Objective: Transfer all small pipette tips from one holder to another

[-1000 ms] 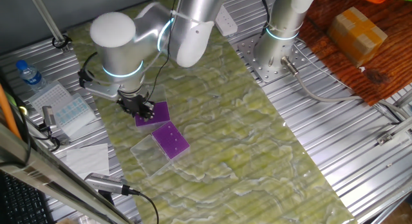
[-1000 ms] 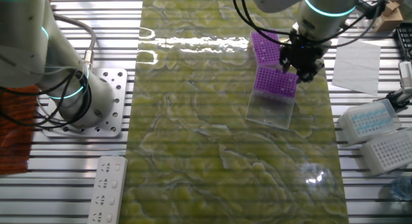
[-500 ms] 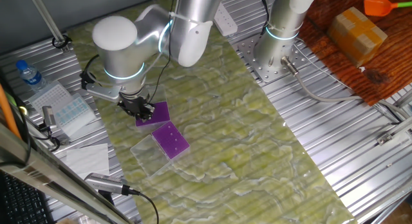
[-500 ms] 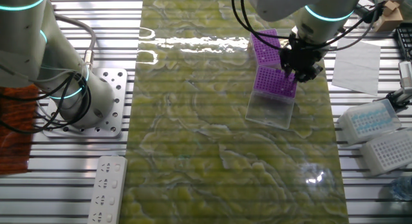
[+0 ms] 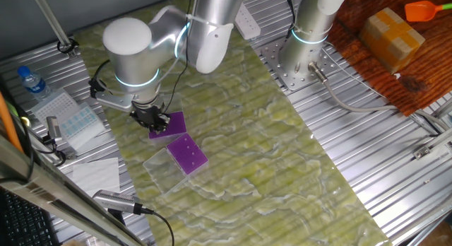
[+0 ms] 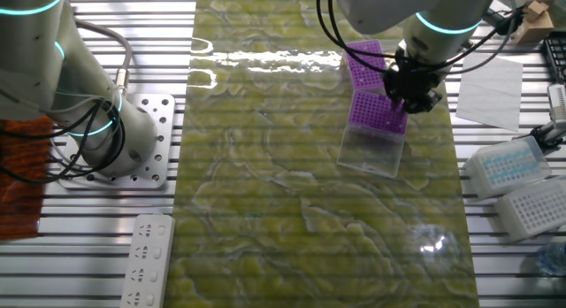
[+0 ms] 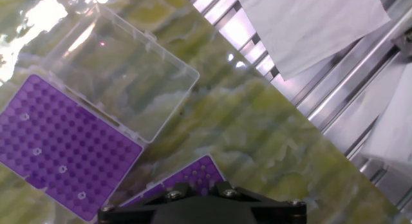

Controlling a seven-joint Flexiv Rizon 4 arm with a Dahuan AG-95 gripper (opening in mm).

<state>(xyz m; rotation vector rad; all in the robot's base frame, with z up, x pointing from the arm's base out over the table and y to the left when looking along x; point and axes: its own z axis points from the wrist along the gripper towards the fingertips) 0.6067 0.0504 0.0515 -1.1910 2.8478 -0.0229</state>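
Your gripper (image 5: 153, 119) hovers over one purple rack (image 5: 169, 124), claw state unreadable; next, lift up from the rack, tips waiting in the lidded rack (image 7: 64, 150)

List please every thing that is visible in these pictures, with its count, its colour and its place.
purple racks: two, purple, on the green mat; a second one lies beside it.
small pipette tips: four seen, whitish, in the larger rack in the hand view.
clear lid: one, transparent, open beside that rack.
green mat: one, yellow-green, over the table's middle.
paper sheets: white, on the metal slats beside the mat.
water bottle: one, clear with blue cap, table edge.
tip boxes: two, pale, at the edge.
power strip: one, white, on the slats.
gripper: one, black, over the racks; fingers not discernible.
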